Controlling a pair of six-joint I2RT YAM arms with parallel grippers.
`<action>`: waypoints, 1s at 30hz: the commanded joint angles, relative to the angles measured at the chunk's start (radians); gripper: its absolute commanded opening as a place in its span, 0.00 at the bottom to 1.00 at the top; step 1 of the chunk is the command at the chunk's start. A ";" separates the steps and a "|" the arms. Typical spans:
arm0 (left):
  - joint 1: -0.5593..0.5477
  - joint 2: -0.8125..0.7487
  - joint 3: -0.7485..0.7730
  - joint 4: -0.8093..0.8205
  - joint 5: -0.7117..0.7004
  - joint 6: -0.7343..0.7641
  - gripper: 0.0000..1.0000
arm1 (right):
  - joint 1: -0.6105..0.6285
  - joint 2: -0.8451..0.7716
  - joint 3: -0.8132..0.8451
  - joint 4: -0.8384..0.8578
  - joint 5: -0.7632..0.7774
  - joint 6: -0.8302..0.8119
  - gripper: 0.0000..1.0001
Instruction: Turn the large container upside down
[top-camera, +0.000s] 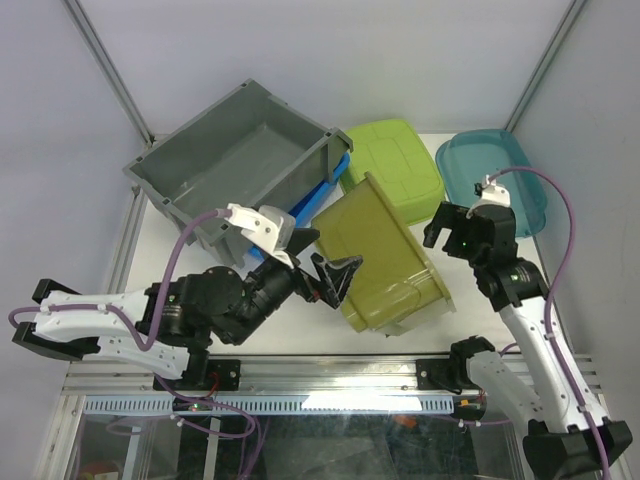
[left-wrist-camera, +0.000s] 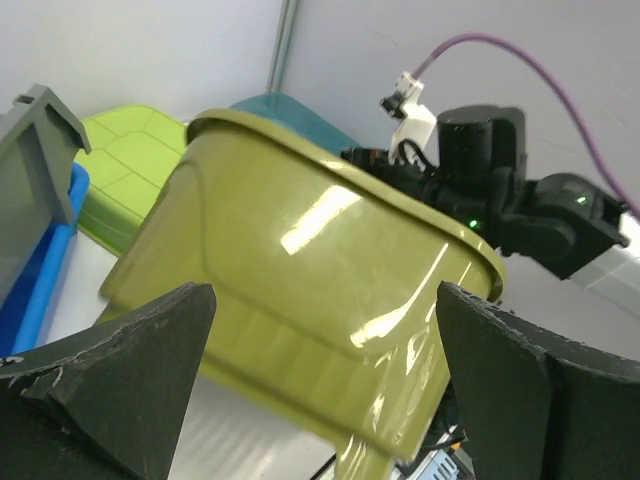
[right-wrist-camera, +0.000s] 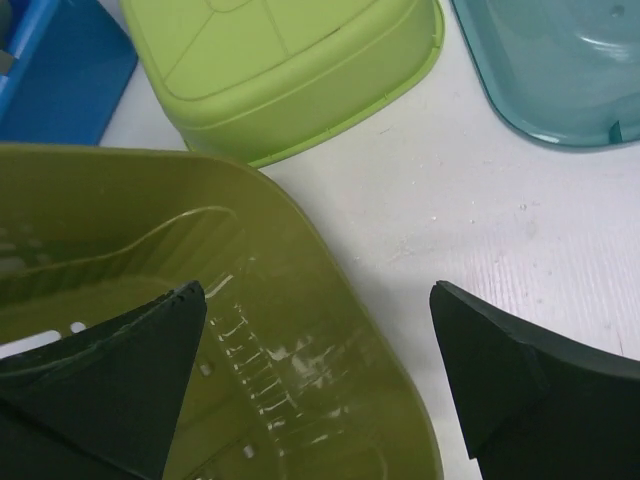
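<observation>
**Top view.** The crate (top-camera: 240, 160) sits at the upper left of the frame. Its mouth is up and its inside shows. It is tilted, and its right end seems propped on the blue tub (top-camera: 322, 190). The basket is not flipped yet. The left gripper (top-camera: 330, 275) is mid-frame with jaws wide and empty, just beside the olive basket (top-camera: 385, 255) and apart from the crate. The right gripper (top-camera: 440, 225) is at the basket's right side, also wide and holding nothing. The lime tub (top-camera: 395, 160) and teal tub (top-camera: 495, 175) lie along the upper right.

**Left wrist.** The fingers (left-wrist-camera: 130, 370) are spread wide, and the basket (left-wrist-camera: 300, 260) fills the view beyond them. A sliver of the crate (left-wrist-camera: 35, 170) shows at the left edge.

**Right wrist.** The fingers (right-wrist-camera: 520, 390) are spread over the basket (right-wrist-camera: 150, 220) and bare table (right-wrist-camera: 480, 220). I can make out no crate here.

**Progress.** I judge nothing done so far. Neither gripper touches the crate, and both face the basket. Still to do: reach the olive basket, take hold of a wall and tip it over. The crate close by may crowd that turn.
</observation>
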 joint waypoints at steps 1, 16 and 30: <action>0.006 0.032 0.014 0.012 0.050 -0.029 0.99 | -0.004 -0.057 0.115 -0.178 -0.020 0.090 0.99; 0.064 0.058 -0.032 -0.061 0.178 -0.203 0.99 | -0.005 -0.224 0.322 -0.217 -0.308 -0.118 0.99; 0.067 0.314 0.145 -0.328 0.267 -0.252 0.99 | -0.005 -0.163 0.263 -0.246 -0.172 -0.031 0.99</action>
